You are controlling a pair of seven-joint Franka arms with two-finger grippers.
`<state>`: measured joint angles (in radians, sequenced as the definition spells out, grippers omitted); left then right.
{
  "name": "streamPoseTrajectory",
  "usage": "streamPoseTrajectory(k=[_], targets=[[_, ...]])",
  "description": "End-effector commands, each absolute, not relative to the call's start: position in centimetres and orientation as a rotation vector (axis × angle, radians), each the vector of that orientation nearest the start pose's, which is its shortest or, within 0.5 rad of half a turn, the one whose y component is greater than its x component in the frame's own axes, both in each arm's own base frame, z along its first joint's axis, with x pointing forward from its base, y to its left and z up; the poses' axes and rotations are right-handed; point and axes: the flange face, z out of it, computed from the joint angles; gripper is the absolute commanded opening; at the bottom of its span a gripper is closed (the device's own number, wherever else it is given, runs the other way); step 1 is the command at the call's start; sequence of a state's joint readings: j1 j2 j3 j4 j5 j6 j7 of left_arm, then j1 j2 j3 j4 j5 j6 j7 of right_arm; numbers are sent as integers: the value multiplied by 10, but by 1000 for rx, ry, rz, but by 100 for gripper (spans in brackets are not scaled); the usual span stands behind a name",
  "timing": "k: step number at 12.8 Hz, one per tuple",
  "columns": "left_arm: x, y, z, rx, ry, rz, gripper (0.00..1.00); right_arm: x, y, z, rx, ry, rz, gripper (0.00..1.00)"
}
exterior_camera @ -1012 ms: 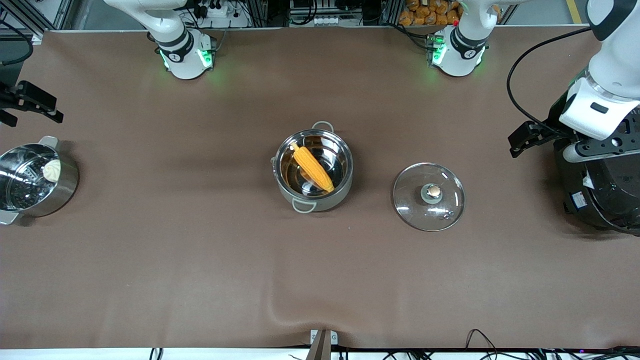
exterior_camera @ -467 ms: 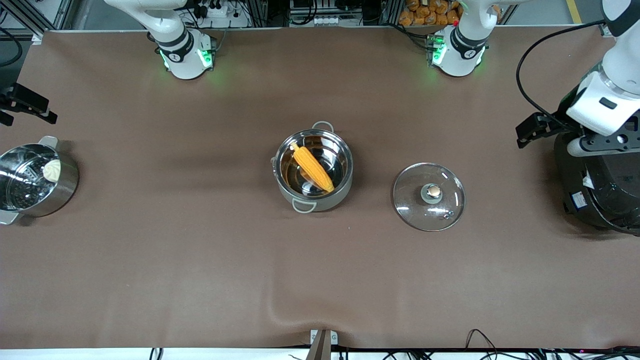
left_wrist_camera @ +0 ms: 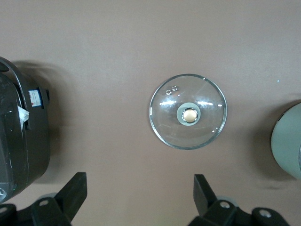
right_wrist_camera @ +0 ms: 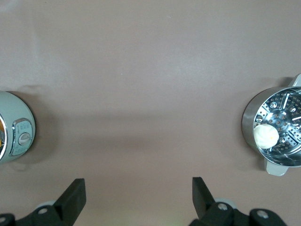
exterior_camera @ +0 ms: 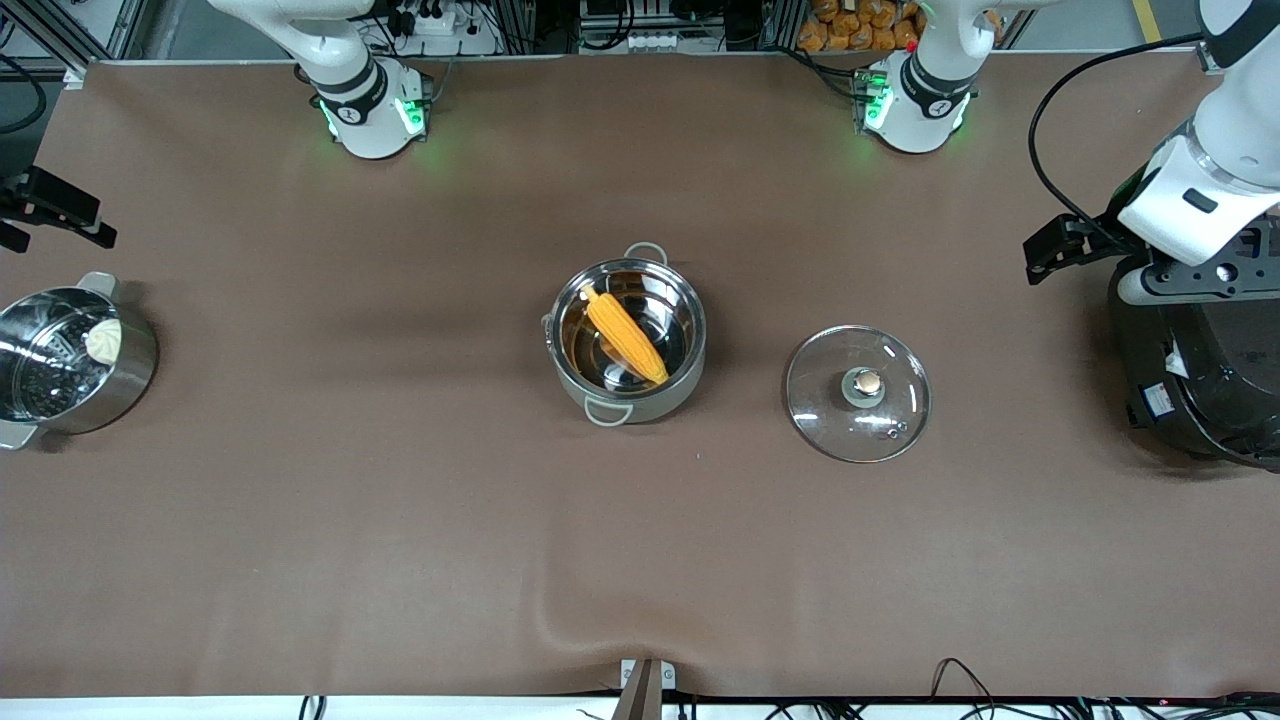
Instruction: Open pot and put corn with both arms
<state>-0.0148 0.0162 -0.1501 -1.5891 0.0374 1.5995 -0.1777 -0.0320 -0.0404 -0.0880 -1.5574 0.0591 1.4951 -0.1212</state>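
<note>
Left gripper (left_wrist_camera: 138, 200): fingers spread wide, nothing between them and nothing touched; in the front view the left gripper sits at the middle of the frame's edge on the left arm's end, up in the air over the black cooker (exterior_camera: 1195, 385). From it the glass lid (exterior_camera: 858, 393) lies toward frame centre and slightly lower, flat on the table (exterior_camera: 400, 520) with its knob up, well apart from the fingers. Right gripper (right_wrist_camera: 136, 197): likewise spread wide, empty, touching nothing; it shows at the upper part of the opposite frame edge in the front view, above the table just by the steamer pot (exterior_camera: 70, 360) with the white bun (exterior_camera: 103, 340). The pot (exterior_camera: 628, 340) stands at frame centre, uncovered, beside the lid and well apart from both grippers; the left gripper is nearer to the lid, and neither is clearly nearer to the pot. The corn (exterior_camera: 625, 335) lies inside the pot, its long axis running diagonally from upper toward lower frame, one end by the rim nearest the arms' bases. Judgement: lid is off and the corn is in, so the task reads as complete; both arms appear parked, and no further grasp seems called for.
</note>
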Motion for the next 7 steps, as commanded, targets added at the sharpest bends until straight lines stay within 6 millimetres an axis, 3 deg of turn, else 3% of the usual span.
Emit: streamPoseTrajectory(k=[1,7], targets=[[550,-84,626,-3128,14,11,100,527,-58,647,-3056,18,11,100],[548,-71,629,-3141,-21,31,100,528,-59,645,-3041,24,13,100]])
